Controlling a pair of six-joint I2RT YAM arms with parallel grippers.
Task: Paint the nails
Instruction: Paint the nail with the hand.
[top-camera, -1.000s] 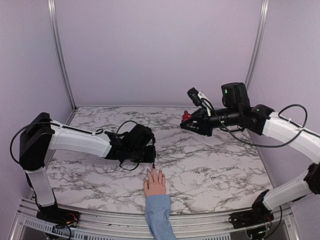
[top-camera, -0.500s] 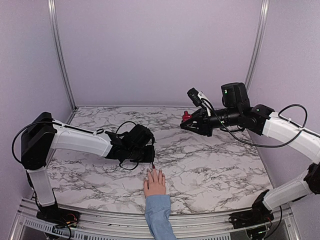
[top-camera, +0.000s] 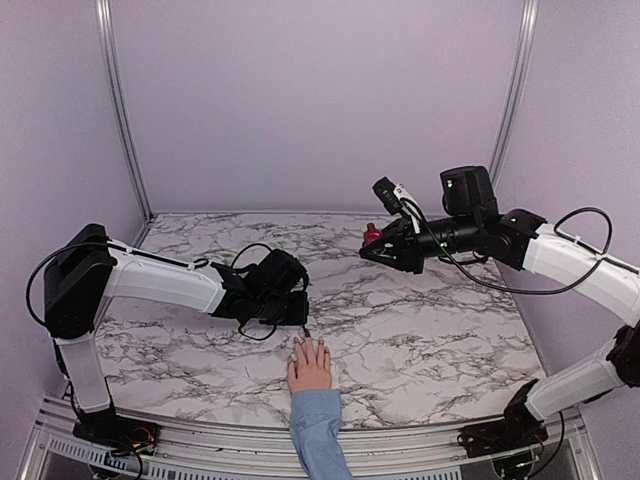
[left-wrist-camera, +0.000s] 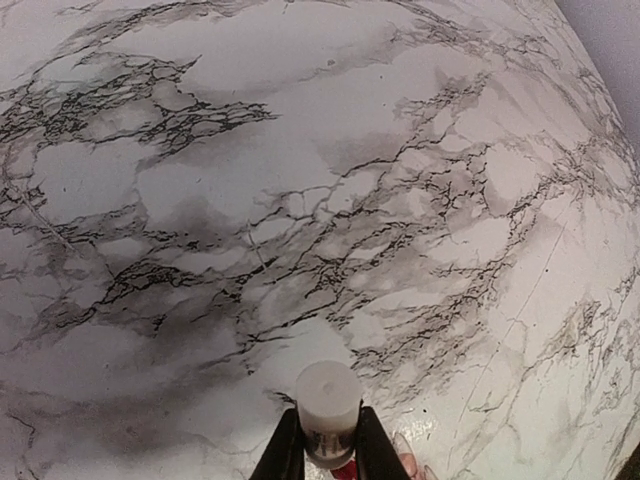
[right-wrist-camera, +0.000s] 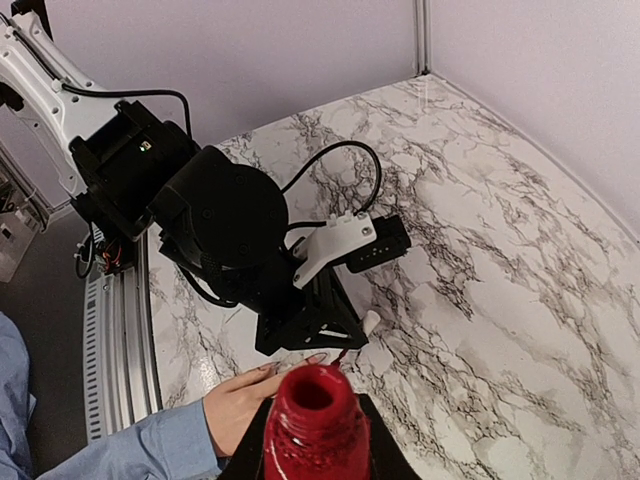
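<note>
A pale pink hand with a light blue sleeve lies flat on the marble table near its front edge. Its nails look pale in the right wrist view, and two fingertips show in the left wrist view. My left gripper is shut on the white cap, and its red brush points down at one of the fingertips. My right gripper is shut on the open dark red polish bottle and holds it in the air at back right.
The marble table is walled by lilac panels at the back and sides. A metal rail runs along the front edge. The left arm lies low across the table's left half.
The right arm has edged very slightly left with the bottle. The left gripper and the hand have not visibly moved.
</note>
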